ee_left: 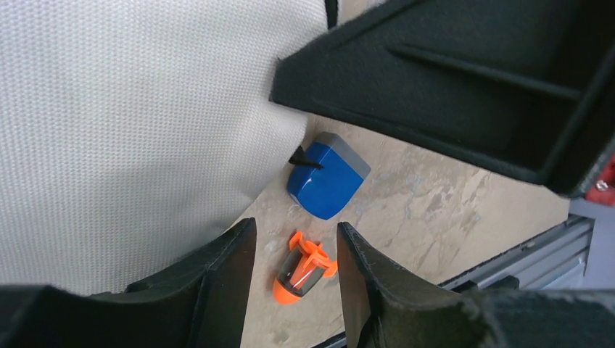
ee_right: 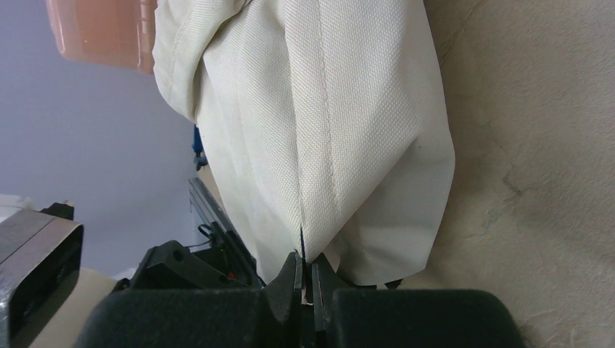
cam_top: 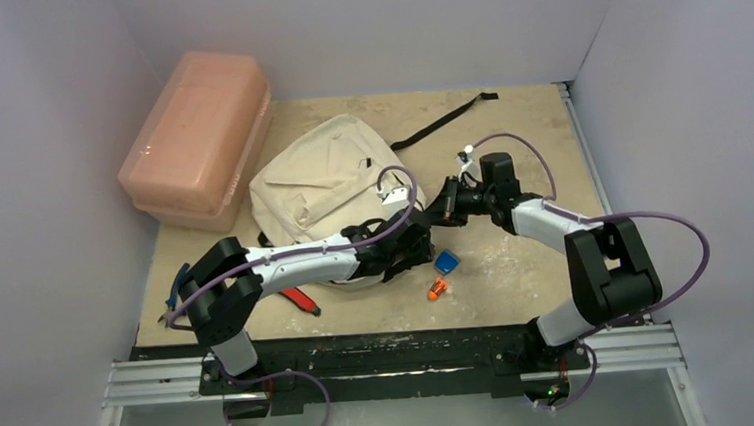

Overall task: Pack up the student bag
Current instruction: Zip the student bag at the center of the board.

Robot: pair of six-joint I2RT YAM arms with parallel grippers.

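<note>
right gripper (ee_right: 304,274) clamps cream fabric backpack (ee_right: 341,109) seam | left gripper (ee_left: 296,230) apart above orange cone-shaped plastic piece (ee_left: 301,270) (centre first) | hold seam taut

From where I stand, the left arm (cam_top: 296,262), white-shelled with black joints, stretches low from its base and runs rightward across the front of the table. At its end the left gripper (ee_left: 296,226), black with two fingers, tilts downward, its jaws standing well apart. The right arm (cam_top: 544,219) rises from its base, folds sharply at the bulky black elbow and reaches back left toward the middle. The right gripper (ee_right: 305,279) is closed, fingers almost touching, pinching a seam fold of the soft cream fabric backpack (ee_right: 341,130).
</note>
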